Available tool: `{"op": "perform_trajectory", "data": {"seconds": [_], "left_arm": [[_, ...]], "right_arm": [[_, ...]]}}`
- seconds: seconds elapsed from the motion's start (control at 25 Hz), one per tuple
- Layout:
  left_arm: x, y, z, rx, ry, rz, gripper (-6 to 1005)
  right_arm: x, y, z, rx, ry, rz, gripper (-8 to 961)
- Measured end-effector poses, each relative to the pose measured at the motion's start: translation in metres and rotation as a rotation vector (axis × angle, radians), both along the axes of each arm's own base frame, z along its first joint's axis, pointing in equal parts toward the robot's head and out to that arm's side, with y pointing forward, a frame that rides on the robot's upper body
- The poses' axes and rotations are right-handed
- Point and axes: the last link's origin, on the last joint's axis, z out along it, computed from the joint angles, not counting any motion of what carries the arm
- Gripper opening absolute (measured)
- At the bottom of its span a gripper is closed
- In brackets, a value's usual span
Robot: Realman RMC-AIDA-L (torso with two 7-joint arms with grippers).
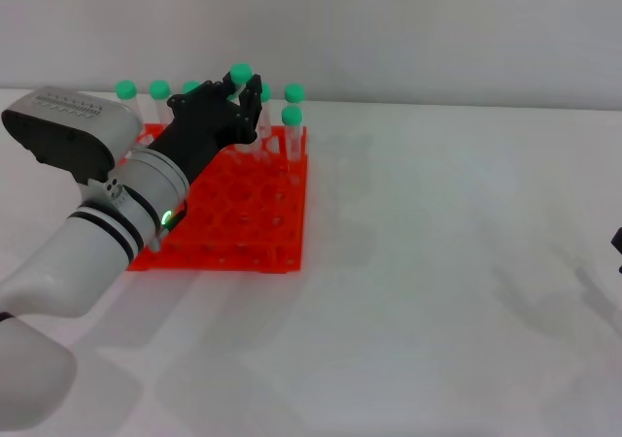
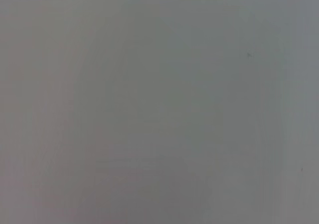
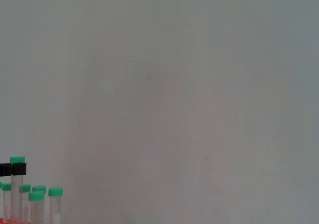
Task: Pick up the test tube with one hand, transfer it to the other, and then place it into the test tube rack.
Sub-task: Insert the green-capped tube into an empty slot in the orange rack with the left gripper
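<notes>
The orange-red test tube rack sits on the white table at the left of the head view. My left gripper, on the arm with the green light, is over the rack's far rows. It is shut on the test tube just below its green cap and holds it upright. The held tube stands higher than the tubes around it. It also shows in the right wrist view, with the black fingers clamped under the cap. The tube's tip is hidden. Only a black bit of my right gripper shows at the right edge.
Several other green-capped tubes stand in the rack's far rows, close beside the held one. They also show in the right wrist view. A pale wall rises behind the table. The left wrist view shows only a plain grey surface.
</notes>
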Motion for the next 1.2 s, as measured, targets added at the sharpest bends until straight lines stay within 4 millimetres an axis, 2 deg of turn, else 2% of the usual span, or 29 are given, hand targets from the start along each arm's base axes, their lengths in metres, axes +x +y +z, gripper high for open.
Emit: {"op": "perform_trajectory", "data": {"seconds": [0.6, 1.2], "left_arm": [[-0.005, 0.001, -0.010, -0.057, 0.078, 0.028, 240], [-0.021, -0.004, -0.015, -0.081, 0.132, 0.088, 245]], "right_arm": [[0.000, 0.000, 0.000, 0.002, 0.000, 0.001, 873], [-0.001, -0.004, 0.000, 0.002, 0.015, 0.007, 873]]}}
